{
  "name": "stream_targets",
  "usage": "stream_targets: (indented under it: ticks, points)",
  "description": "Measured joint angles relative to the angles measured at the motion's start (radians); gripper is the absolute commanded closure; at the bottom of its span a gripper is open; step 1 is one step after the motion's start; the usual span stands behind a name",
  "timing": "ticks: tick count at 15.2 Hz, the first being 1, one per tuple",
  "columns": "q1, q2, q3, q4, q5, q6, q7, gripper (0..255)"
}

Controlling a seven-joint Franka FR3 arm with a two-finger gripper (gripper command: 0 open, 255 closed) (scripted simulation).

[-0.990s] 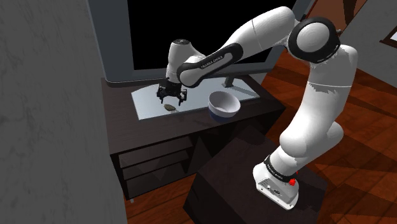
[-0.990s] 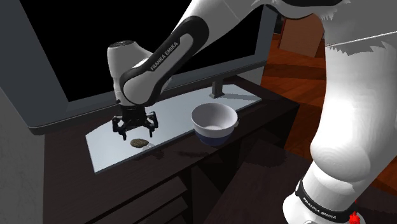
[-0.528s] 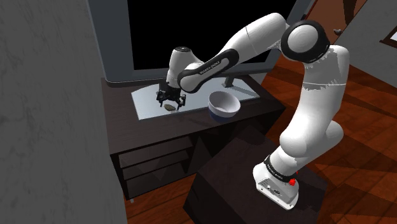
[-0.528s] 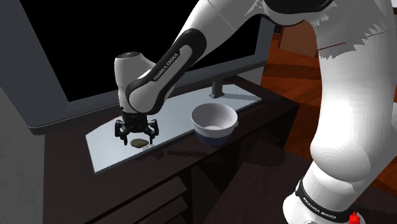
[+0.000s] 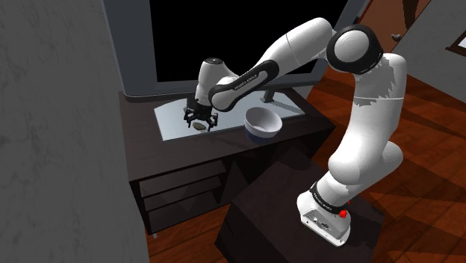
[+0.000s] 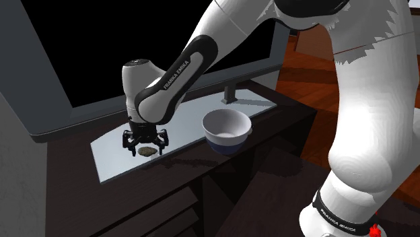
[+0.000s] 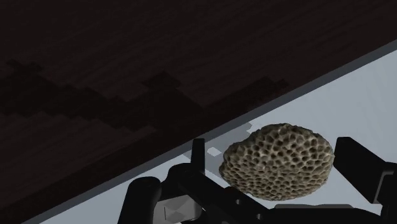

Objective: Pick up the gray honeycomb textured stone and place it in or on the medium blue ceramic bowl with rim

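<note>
The grey-brown honeycomb stone lies on a pale grey slab atop a dark cabinet. My gripper is open and low over it, one finger on each side of the stone, with small gaps showing. From the shoulder view the gripper hangs straight above the stone. The blue bowl with white inside stands on the cabinet top in front of the slab, toward that view's right. In the second exterior view the gripper straddles the stone, and the bowl is to the right.
A large screen on a stand foot rises just behind the slab. The dark cabinet has open shelves below. A grey wall fills the shoulder view's left. My stand box sits on wooden floor.
The gripper has come down and shifted slightly, from above and beside the stone to low around it. The stone and bowl have not moved.
</note>
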Motion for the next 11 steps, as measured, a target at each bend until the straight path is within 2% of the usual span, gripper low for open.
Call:
stream_targets:
  ticks: [11]
  points:
    - [-0.004, 0.0, 0.004, 0.0, 0.004, -0.004, -0.004, 255]
